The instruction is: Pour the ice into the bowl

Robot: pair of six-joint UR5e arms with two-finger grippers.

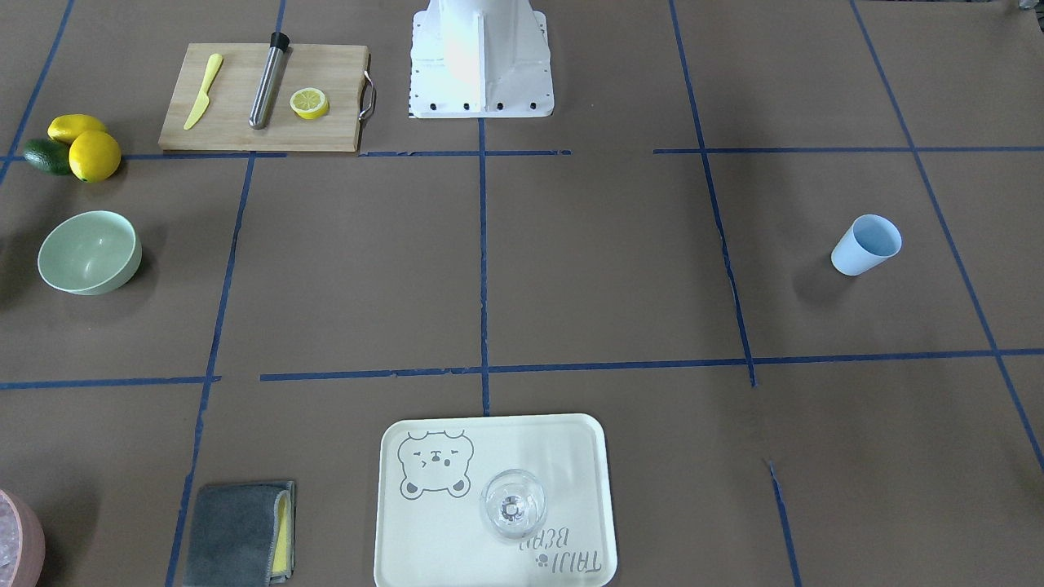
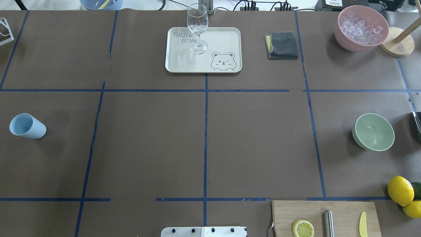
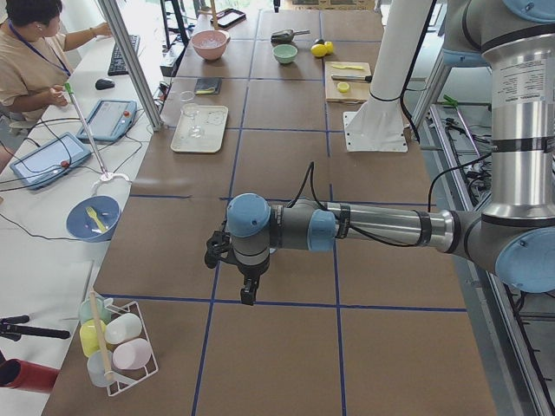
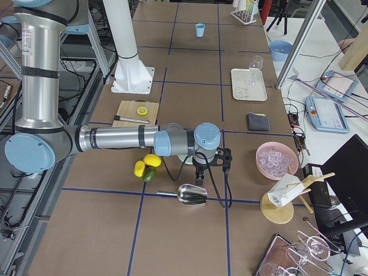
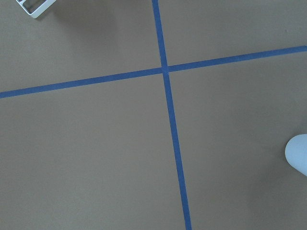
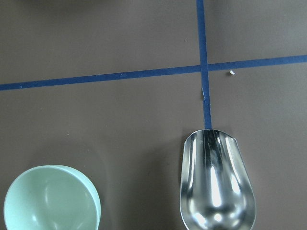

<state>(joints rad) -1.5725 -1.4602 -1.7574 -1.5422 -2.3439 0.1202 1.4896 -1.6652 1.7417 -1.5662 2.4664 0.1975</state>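
The pale mint-green bowl (image 2: 373, 132) stands empty at the table's right side; it also shows in the front view (image 1: 90, 253) and the right wrist view (image 6: 50, 201). The ice (image 2: 361, 26) lies heaped in a pink container (image 2: 345, 38) at the far right corner. A shiny metal scoop (image 6: 216, 187) lies empty on the table next to the bowl. My right gripper (image 4: 201, 175) hangs just above the scoop (image 4: 192, 194) and the bowl; it is open. My left gripper (image 3: 250, 296) hovers over bare table at the left end; it is open.
A blue cup (image 2: 28, 126) stands upright at the left. A tray (image 2: 223, 39) with a clear wine glass (image 2: 197, 23) sits far centre, beside a grey cloth (image 2: 282, 45). A cutting board (image 2: 342, 210) with a lemon half, muddler and knife sits near right, with lemons (image 2: 400, 191).
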